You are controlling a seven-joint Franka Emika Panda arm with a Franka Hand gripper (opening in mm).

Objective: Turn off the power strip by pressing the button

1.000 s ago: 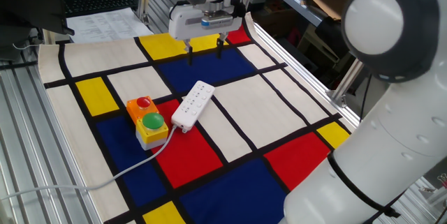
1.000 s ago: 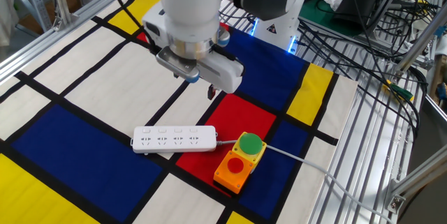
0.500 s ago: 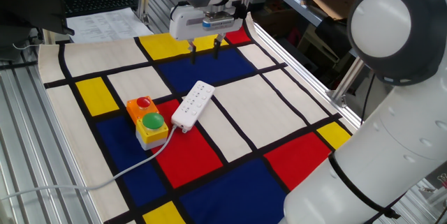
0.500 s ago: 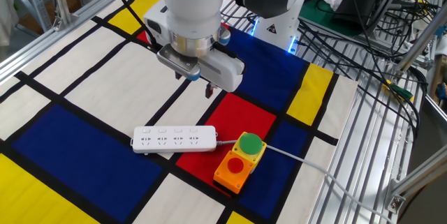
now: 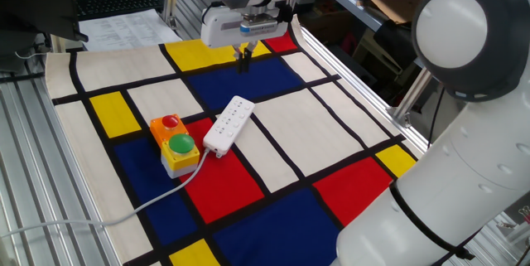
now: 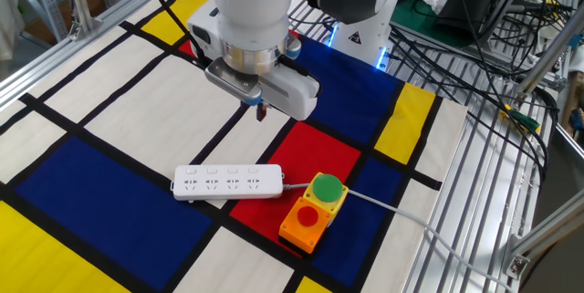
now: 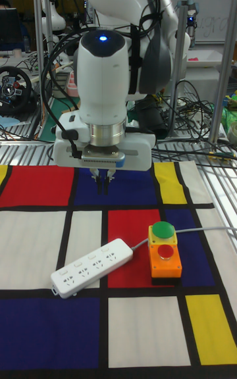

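The white power strip (image 5: 228, 123) lies flat on the checked mat, across a red and a white field. It also shows as the white power strip (image 6: 228, 182) and the white power strip (image 7: 92, 267). Its small buttons can be picked out on the pale body. My gripper (image 5: 244, 60) hangs above the mat beyond the strip's far end, pointing down and apart from the strip. The fingertips touch each other with nothing between them, as the gripper (image 6: 260, 110) and the gripper (image 7: 104, 185) also show.
A yellow box (image 5: 175, 143) with a red and a green round button stands right beside the strip's cable end. It is also the yellow box (image 6: 315, 209). A pale grey cable (image 5: 124, 213) runs off the mat's edge. Metal rails (image 6: 493, 174) and loose cables flank the mat.
The fingers, spread apart a second ago, have come together until they touch. The gripper has stayed at about the same spot above the mat. The strip has not moved.
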